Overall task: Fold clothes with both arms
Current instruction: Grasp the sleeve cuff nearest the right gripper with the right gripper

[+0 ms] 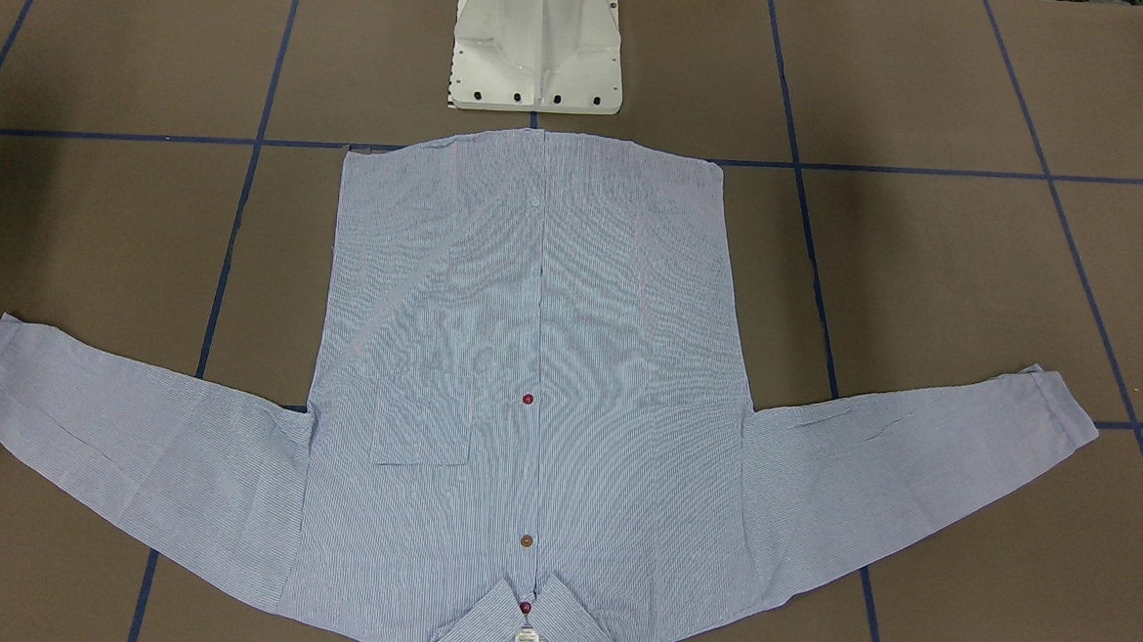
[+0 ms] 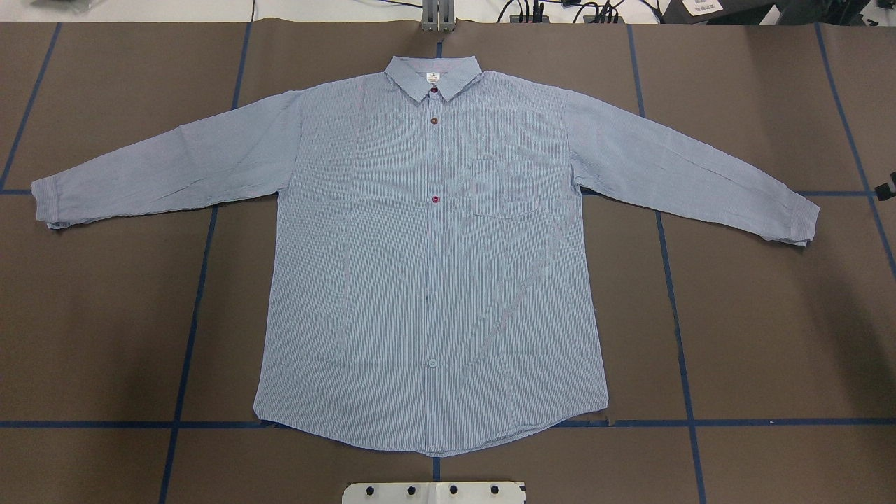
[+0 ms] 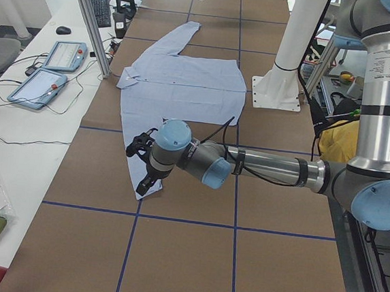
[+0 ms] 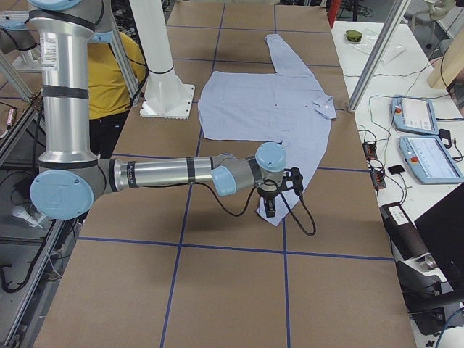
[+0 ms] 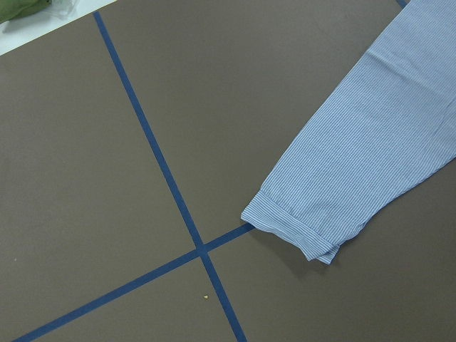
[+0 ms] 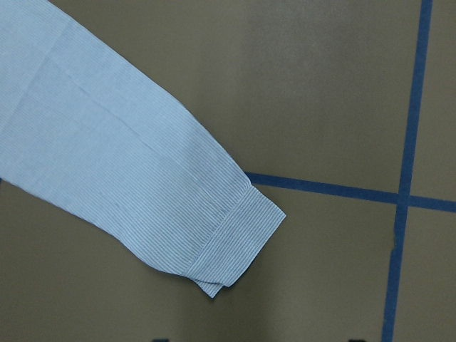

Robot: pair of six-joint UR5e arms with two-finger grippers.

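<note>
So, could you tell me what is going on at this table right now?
A folding job is set up but not yet begun. A light blue striped shirt lies flat, buttoned side up, on the brown table, with its sleeves spread and nothing folded. The left gripper hangs by one sleeve cuff, and the right gripper hangs by the other cuff. Both cuffs lie flat and look ungripped; the jaws of both grippers are open.
</note>
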